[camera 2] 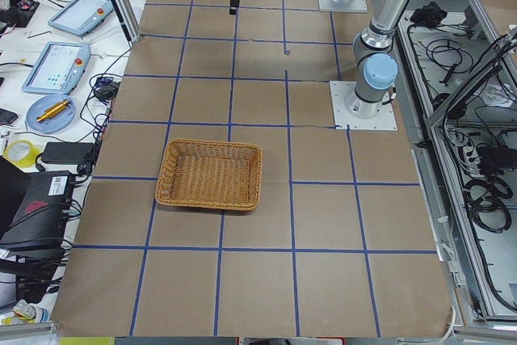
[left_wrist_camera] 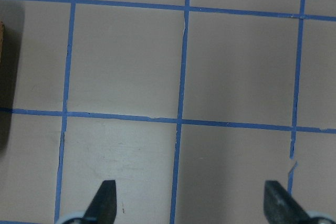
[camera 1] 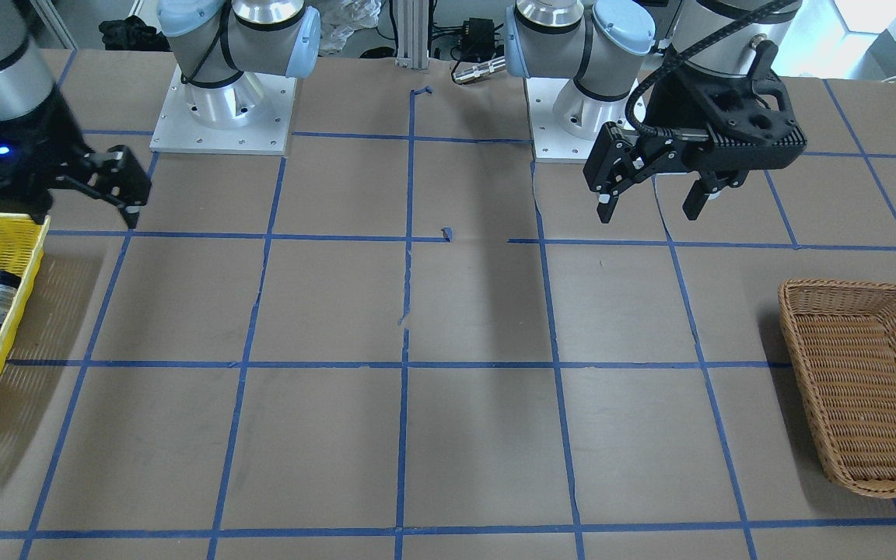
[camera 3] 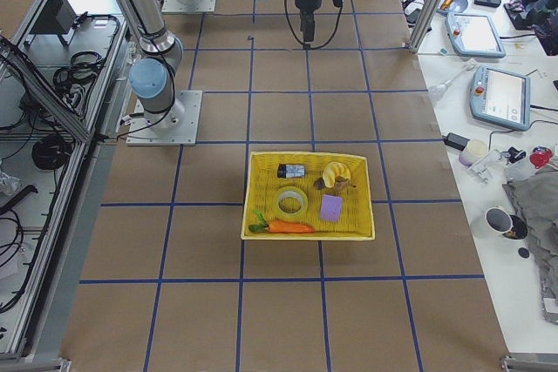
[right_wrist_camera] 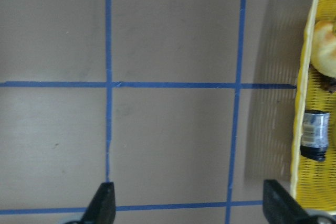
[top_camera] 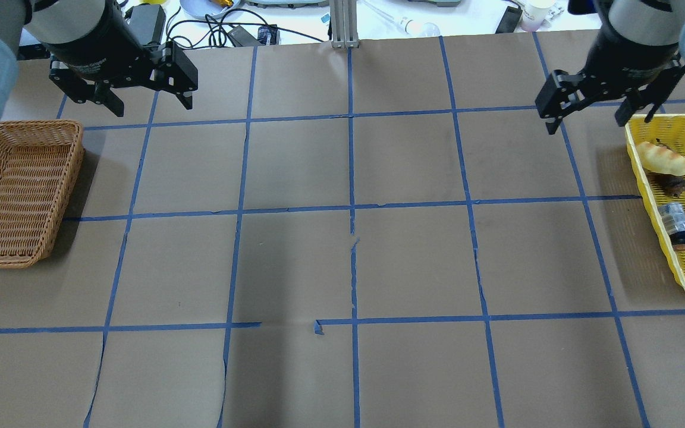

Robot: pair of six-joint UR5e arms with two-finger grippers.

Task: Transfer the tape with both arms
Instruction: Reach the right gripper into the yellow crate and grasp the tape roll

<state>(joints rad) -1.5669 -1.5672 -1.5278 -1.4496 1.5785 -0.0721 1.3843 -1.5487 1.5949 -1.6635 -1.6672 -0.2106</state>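
Find the bright yellow roll of tape (camera 3: 291, 202) lying flat in the yellow plastic mesh basket (camera 3: 305, 236) at the right end of the table (top_camera: 295, 261) (between a small dark bottle (camera 3: 291, 170) and an orange carrot (camera 3: 288, 226)). See the black left gripper (top_camera: 152, 107) hanging over the table by the brown woven basket (top_camera: 27, 123), spread wide, holding nothing. See the black right gripper (top_camera: 586, 122) by the yellow basket, spread wide too, empty.

The overhead camera looked forward and down on the table (top_camera: 414, 261), the front one faced back across it, and two side cameras stood far off at its ends. Close wrist cameras looked straight down; the right one shared the yellow basket (right_wrist_camera: 302, 182) with the overhead.
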